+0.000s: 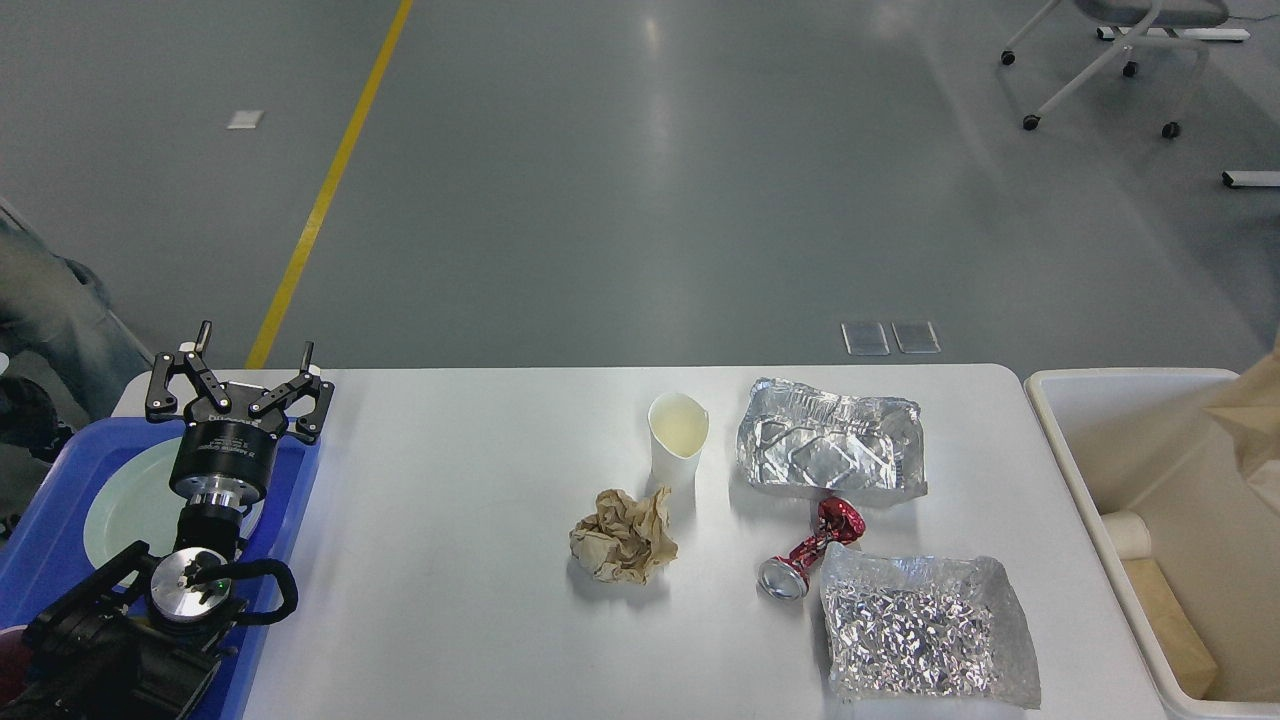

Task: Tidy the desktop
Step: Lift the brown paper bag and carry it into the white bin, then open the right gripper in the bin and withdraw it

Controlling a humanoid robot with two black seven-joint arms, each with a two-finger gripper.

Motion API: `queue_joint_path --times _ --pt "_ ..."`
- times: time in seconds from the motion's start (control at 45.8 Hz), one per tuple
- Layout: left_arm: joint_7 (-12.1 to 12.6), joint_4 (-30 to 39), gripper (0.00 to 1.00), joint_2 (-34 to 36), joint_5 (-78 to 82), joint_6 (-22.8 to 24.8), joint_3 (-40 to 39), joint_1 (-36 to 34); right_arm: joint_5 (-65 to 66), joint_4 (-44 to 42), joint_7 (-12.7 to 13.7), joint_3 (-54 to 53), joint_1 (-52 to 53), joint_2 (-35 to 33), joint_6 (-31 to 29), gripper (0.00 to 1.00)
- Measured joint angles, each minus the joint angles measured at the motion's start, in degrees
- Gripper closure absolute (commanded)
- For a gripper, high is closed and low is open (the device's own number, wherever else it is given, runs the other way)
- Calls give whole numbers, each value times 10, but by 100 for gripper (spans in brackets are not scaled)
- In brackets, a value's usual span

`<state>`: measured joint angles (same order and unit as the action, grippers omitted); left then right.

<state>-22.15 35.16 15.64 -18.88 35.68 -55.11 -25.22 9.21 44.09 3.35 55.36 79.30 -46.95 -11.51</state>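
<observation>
the crinkled foil sheet [925,630] is just above the bottom edge. the white worktop [450,560] spans the middle, holding a crushed red can [808,556], paper ball [622,536] and cup [678,440]. left gripper [240,385] spread wide, empty, above a blue tray [45,540]. right gripper out of view. grey floor [640,180] beyond.

Brown paper bag [1258,425] is mostly chopped off by the right edge, same with the cream bin [1085,455]. Blue tray [45,545] runs off bottom-left.
</observation>
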Motion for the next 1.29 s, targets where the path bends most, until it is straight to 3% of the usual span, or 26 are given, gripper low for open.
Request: queue_joint_path --times 0.153,0.371,0.503,0.743,0.808,0.852,0.896,1.289 --pt "0 0 4 0 0 0 0 0 -1 -157 4 -106 -219 95 115 100" --pt "0 0 4 0 0 0 0 -1 -4 -383 9 -160 -402 246 171 100" --pt "0 0 4 0 0 0 0 -1 -4 -428 12 -165 -449 286 180 100" --pt "0 0 4 0 0 0 0 -1 -5 -432 13 -168 -473 304 183 99" --pt "0 0 4 0 0 0 0 -1 -6 -430 14 -167 -474 304 183 44" --pt "0 0 4 0 0 0 0 -1 -7 -429 14 -167 -475 303 184 17" --pt "0 0 4 0 0 0 0 -1 -7 -428 14 -167 -475 301 187 0" --pt "0 0 4 0 0 0 0 -1 -8 -393 12 -169 -465 288 224 0"
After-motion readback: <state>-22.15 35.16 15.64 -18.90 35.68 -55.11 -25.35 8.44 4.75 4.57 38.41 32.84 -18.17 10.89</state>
